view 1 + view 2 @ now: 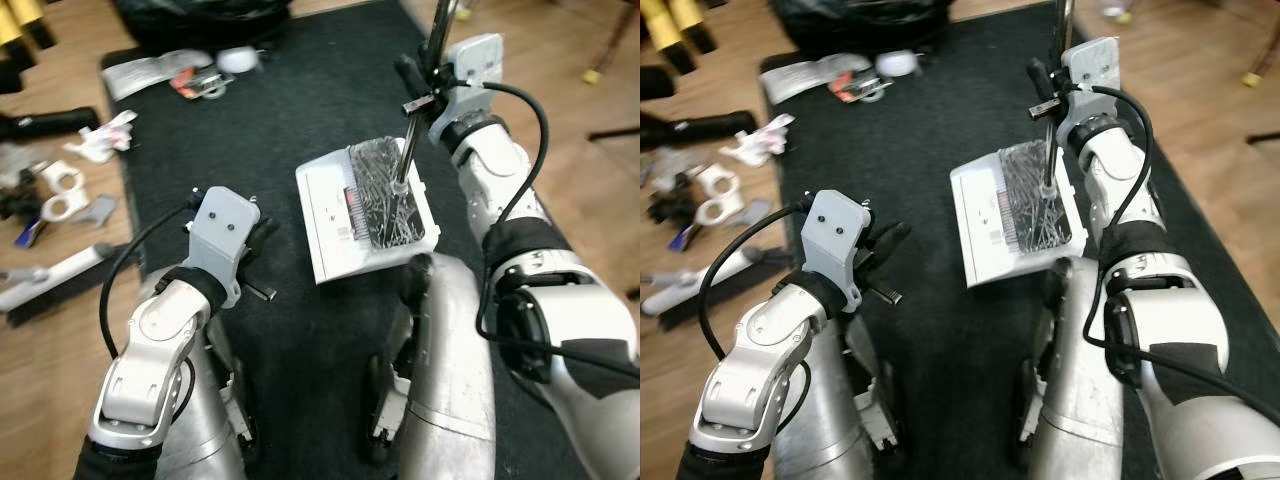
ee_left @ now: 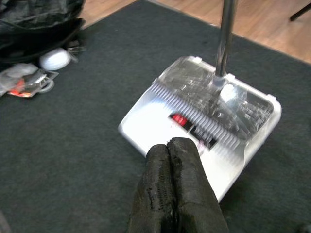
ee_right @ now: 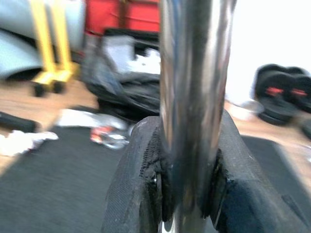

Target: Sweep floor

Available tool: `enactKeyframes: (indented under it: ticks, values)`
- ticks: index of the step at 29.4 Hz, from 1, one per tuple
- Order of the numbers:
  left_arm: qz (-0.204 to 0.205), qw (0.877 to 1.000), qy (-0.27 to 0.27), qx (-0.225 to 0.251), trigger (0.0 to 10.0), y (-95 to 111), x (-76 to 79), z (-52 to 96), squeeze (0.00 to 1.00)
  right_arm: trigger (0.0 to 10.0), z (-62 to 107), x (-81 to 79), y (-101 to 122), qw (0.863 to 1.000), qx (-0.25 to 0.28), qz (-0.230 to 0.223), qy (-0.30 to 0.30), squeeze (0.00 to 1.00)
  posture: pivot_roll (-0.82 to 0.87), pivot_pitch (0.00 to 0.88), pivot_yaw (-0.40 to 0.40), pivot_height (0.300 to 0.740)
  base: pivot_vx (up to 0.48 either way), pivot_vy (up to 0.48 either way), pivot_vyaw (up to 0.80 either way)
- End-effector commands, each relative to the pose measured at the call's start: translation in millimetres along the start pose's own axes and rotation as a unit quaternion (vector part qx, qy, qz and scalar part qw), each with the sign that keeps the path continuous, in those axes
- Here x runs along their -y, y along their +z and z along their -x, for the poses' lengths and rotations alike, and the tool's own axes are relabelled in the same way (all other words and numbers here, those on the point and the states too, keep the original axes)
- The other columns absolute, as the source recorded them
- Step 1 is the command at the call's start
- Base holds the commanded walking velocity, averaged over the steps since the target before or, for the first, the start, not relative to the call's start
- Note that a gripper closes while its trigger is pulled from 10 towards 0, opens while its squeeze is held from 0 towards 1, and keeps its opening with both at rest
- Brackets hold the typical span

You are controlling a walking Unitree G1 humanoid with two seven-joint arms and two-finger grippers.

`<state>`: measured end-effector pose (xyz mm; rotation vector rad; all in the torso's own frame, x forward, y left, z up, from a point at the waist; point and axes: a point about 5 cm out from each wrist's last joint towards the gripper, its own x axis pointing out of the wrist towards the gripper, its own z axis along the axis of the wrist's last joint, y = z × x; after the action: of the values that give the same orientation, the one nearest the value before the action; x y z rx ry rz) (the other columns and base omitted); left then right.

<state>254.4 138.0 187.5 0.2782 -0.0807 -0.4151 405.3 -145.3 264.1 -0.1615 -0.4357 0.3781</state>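
The dark rug (image 1: pixel 300 140) runs ahead of me across the wooden floor (image 1: pixel 60 350), and most of the mess lies off its left edge and far end: scraps, wrappers and small white bits (image 1: pixel 65 190). The white dustpan sits flat on the rug just in front of my legs, its open tray, with clear plastic wrap over it, facing up. Its chrome handle (image 1: pixel 1050 150) rises from the pan, and my right gripper (image 1: pixel 1058 85) has its fingers (image 3: pixel 138 179) clamped on either side of that pole. My left gripper (image 2: pixel 175 189) hangs low beside the dustpan with its fingers pressed together on nothing.

I judge the step to be setting the dustpan in place on the rug. To do it well I should keep the pan flat, move along the pole's line rather than twisting it, and keep the grip firm, since polished metal may slip. The wrist picture is blurred, so I cannot judge how deep the pole sits.
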Motion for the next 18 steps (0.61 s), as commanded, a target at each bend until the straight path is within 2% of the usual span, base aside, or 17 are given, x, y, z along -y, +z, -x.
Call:
enactKeyframes:
  ticks: [1, 5, 9, 18]
  values:
    - [0.003, 1.0, -0.001, -0.01, 10.0, -3.1, 4.5, 1.4, 0.0, 10.0, 2.4, 8.5, 6.1, 1.0, 0.022, 0.014, -0.008, 0.0, 0.0, 0.32, -0.091, 0.346, 0.0, 0.0, 0.0]
    - [0.004, 1.0, 0.0, -0.01, 10.0, -2.6, 4.4, 1.9, 0.0, 10.0, 5.9, 5.6, 1.6, 1.0, 0.022, 0.019, 0.001, 0.0, 0.0, 0.33, -0.093, 0.346, 0.0, 0.0, 0.0]
    - [0.005, 1.0, 0.0, -0.011, 10.0, -2.2, 4.2, 2.2, 0.0, 10.0, 11.3, -0.2, -6.3, 0.999, 0.018, 0.042, 0.014, 0.0, 0.0, 0.338, -0.093, 0.346, 0.0, 0.0, 0.0]
    - [0.003, 1.0, 0.001, -0.012, 10.0, -1.2, 3.1, 3.4, 0.0, 10.0, 16.5, 2.9, -12.2, 0.999, 0.02, 0.023, -0.007, 0.0, 0.01, 0.348, -0.088, 0.346, 0.0, 0.0, 0.0]
